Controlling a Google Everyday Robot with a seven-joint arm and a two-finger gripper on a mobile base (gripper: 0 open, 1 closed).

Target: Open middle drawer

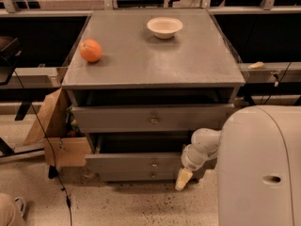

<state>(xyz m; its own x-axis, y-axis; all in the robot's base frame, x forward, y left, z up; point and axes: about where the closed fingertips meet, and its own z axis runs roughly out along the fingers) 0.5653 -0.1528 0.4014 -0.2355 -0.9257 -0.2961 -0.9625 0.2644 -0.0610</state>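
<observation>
The middle drawer (141, 163) is a grey front with a small round knob, under the taller top drawer (150, 119) and above the slim bottom drawer (136, 175). It stands pulled out a little, with a dark gap above its front. My gripper (183, 179) hangs low at the right end of the middle and bottom drawer fronts, its pale tip pointing down toward the floor. It is to the right of the knobs and holds none of them. My arm's big white casing (263, 168) hides part of the top drawer's right edge.
An orange (90, 50) and a white bowl (164, 27) sit on the grey cabinet top (155, 60). A cardboard box (56, 135) leans against the cabinet's left side. A black cable (42, 126) runs down to the speckled floor (131, 204).
</observation>
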